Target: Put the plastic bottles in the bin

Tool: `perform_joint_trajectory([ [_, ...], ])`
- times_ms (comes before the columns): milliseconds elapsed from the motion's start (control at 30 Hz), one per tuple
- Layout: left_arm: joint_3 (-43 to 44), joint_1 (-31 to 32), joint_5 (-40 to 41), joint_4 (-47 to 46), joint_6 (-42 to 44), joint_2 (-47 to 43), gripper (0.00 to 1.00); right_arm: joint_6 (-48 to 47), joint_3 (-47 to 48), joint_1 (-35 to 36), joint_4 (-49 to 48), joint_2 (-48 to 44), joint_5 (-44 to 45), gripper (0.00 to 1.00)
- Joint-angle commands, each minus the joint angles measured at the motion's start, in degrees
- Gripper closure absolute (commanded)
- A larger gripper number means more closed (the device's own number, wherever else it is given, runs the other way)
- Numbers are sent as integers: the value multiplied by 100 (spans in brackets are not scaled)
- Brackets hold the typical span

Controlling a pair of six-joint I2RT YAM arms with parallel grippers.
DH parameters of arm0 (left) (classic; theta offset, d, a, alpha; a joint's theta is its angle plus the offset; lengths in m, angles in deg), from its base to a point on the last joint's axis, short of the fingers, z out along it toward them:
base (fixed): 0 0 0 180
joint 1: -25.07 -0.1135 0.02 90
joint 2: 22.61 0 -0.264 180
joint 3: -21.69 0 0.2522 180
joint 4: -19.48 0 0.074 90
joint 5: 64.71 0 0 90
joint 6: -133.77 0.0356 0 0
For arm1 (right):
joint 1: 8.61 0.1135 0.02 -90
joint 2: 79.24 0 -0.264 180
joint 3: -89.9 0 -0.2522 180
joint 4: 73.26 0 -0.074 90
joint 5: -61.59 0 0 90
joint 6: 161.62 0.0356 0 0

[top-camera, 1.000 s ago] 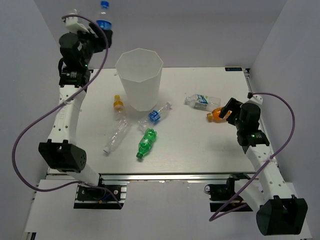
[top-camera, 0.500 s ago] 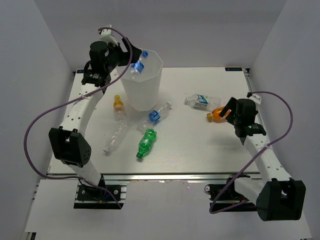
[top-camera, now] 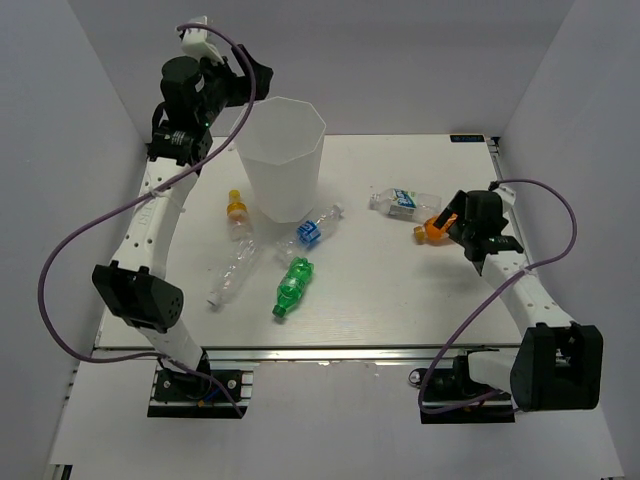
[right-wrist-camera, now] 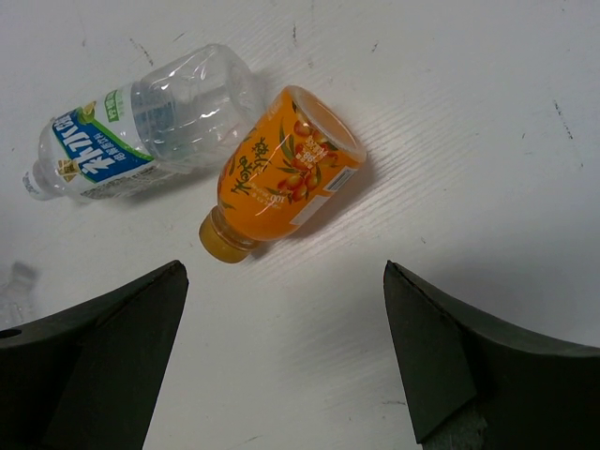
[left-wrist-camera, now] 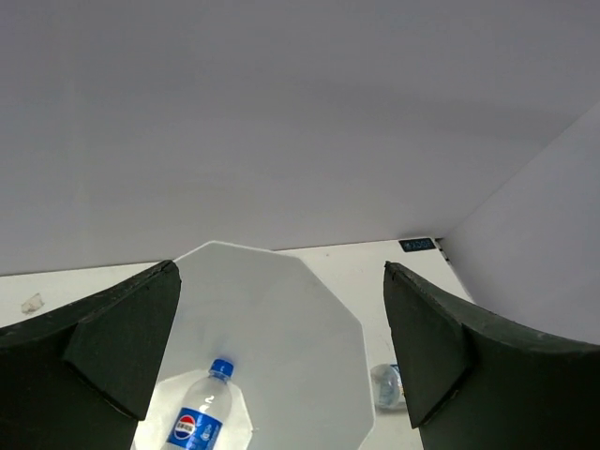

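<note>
Near the front edge lie a green bottle and a crushed clear bottle. Behind them are a blue-labelled bottle and an orange-capped bottle. By the right edge the right gripper, spread, hovers over an orange bottle. Toward the far edge the left gripper, spread, hangs above the bin, which has one Pepsi bottle inside. Roughly six remain.

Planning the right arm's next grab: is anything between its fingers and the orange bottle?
Nothing visible does. The orange plastic bottle lies ahead of the open right gripper; a clear blue-labelled bottle lies beside it, not between.
</note>
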Motion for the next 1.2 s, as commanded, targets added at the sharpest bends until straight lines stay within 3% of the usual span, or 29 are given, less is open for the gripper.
perform_joint_trajectory([
  [0, -130, 30, 520, 406, 249, -342, 2, 233, 267, -23, -355, 120, 186, 11],
  [100, -604, 21, 1528, 432, 346, -755, 2, 312, 328, -23, -355, 349, 353, 11],
  [267, -2106, -75, 2815, 346, 101, -1511, 2, 488, 504, -84, -575, 981, 529, 11],
  [333, -2685, -303, 2817, 239, -162, -1775, 2, 558, 653, -137, -785, 1323, 546, 11],
  [500, -3092, -1094, 2553, 687, -936, -1688, 2, 910, 1048, -207, -865, 2106, 318, 11],
  [767, -3919, -1271, 2341, 450, -1410, -1837, 2, 1375, 1155, -225, -663, 2828, 230, 13],
  [933, -3954, -1280, 2465, 520, -1526, -1837, 2, 1666, 620, -225, -926, 2486, 432, 24],
  [1167, -4086, -1280, 2658, 556, -1587, -1951, 2, 1578, 408, -225, -637, 1976, 775, 50],
])
